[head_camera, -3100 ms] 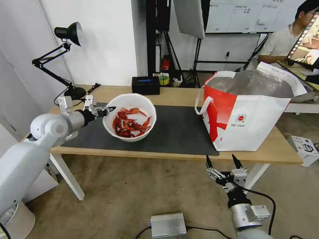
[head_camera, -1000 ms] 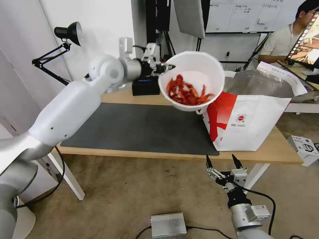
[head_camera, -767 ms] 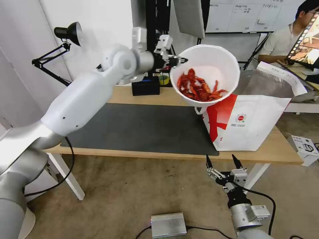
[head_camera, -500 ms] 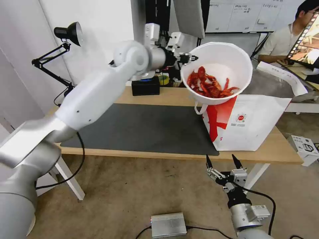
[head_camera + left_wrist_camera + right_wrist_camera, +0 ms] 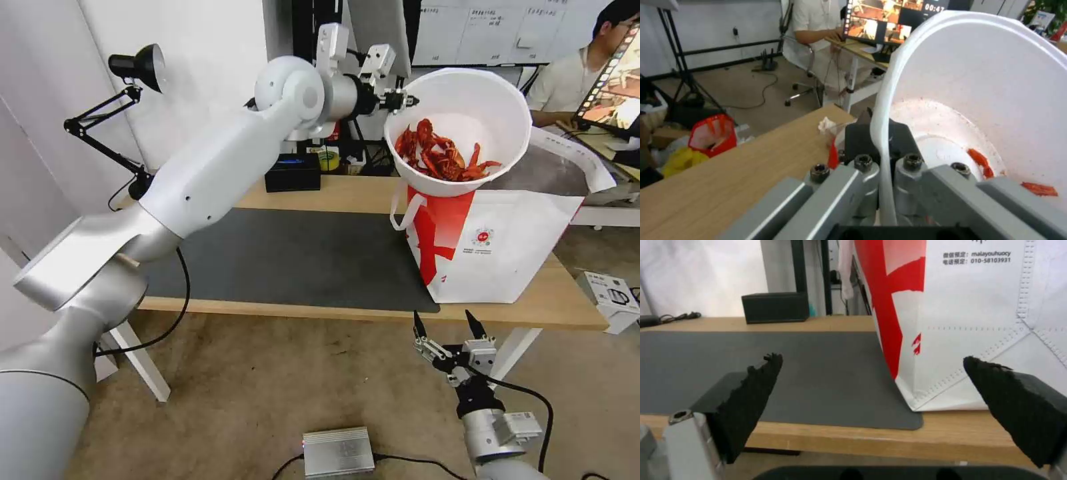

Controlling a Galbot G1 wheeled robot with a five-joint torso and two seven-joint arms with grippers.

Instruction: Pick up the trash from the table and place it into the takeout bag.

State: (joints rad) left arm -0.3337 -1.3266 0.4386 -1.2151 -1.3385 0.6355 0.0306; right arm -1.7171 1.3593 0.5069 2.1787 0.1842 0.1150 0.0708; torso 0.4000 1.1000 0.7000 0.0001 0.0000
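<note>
White plastic, the bowl (image 5: 465,130) hangs in the air, tilted toward the camera, over the near-left edge of the bag's mouth. Red shells (image 5: 441,157) lie heaped in its lower part. The left gripper (image 5: 402,101) sits at the bowl's left rim, arm stretched up and across from the robot's left. In the left wrist view the two fingers (image 5: 862,136) are pressed onto the rim, one inside and one outside the wall, so the bowl (image 5: 987,100) juts out beyond the gripper (image 5: 880,133) and is carried by that one edge. A few shells (image 5: 980,161) show against the inner wall.

The bag (image 5: 497,230) stands upright on the table (image 5: 333,190), at the right end of the grey mat (image 5: 287,257), foil lining open upward. Bowl and bag overlap in the head view; contact cannot be told.

The right gripper (image 5: 448,325) hangs low before the table's front edge, below the bag, fingers spread and holding nothing. In its own view, the right gripper (image 5: 871,386) faces the bag (image 5: 978,323) and the mat (image 5: 818,373).
</note>
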